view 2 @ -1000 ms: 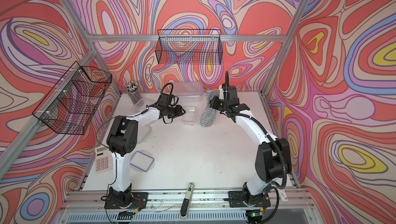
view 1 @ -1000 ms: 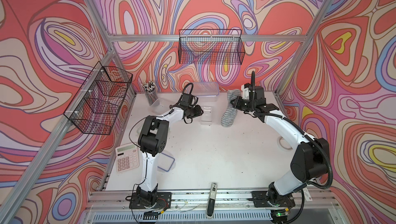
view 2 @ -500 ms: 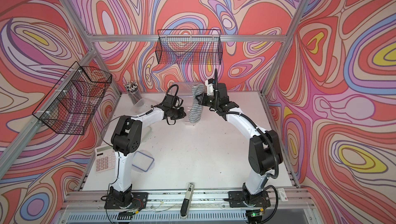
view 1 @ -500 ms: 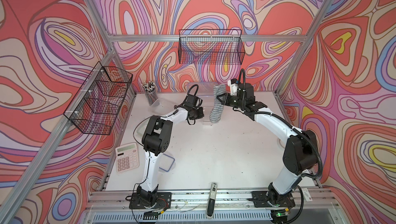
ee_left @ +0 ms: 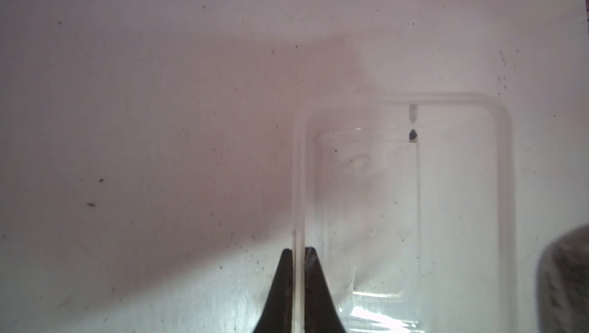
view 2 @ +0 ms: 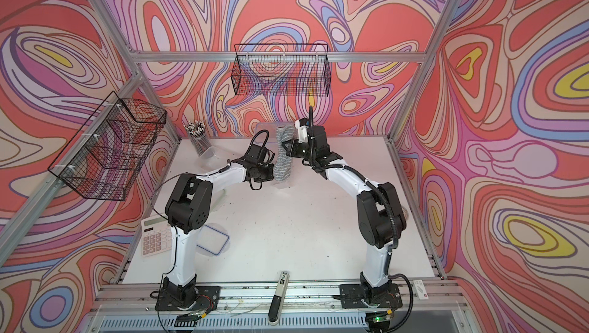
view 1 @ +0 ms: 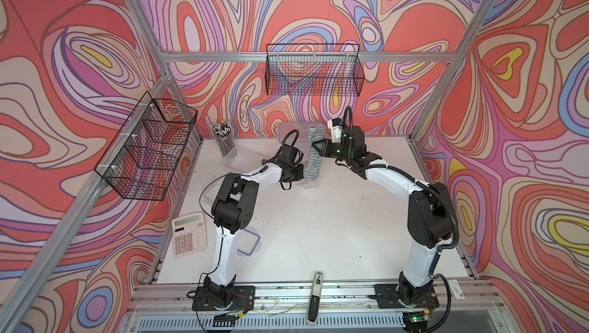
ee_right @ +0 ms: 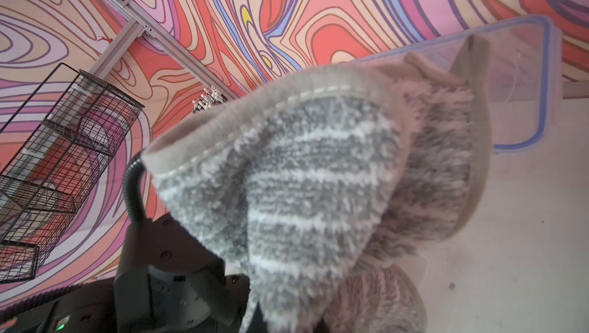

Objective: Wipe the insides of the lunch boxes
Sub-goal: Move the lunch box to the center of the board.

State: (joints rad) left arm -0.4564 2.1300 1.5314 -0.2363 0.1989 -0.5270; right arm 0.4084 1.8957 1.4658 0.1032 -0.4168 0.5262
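The left gripper (ee_left: 299, 251) is shut on the side wall of the small clear lunch box (ee_left: 369, 204), which stands open on the white table. In both top views the left gripper (view 1: 298, 172) sits low beside the grey striped cloth (view 1: 313, 162). The right gripper (view 1: 317, 149) is shut on the cloth, which hangs down over that box. The cloth (ee_right: 302, 188) hides the right fingertips. I cannot tell whether it touches the box's inside. A second clear lunch box (view 1: 237, 156) stands by the pen cup. The large lunch box (ee_right: 526, 86) with a blue rim stands at the back wall.
A mesh pen cup (view 1: 223, 138) stands at the back left. A calculator (view 1: 189, 234) and a blue-rimmed lid (view 1: 250, 242) lie near the left arm's base. Wire baskets hang on the back wall (view 1: 314, 73) and the left wall (view 1: 146, 149). A pen-like tool (view 1: 315, 296) lies on the front rail.
The right gripper has carried the cloth leftward from the back right to above the small lunch box. The left gripper has closed on that box's wall.
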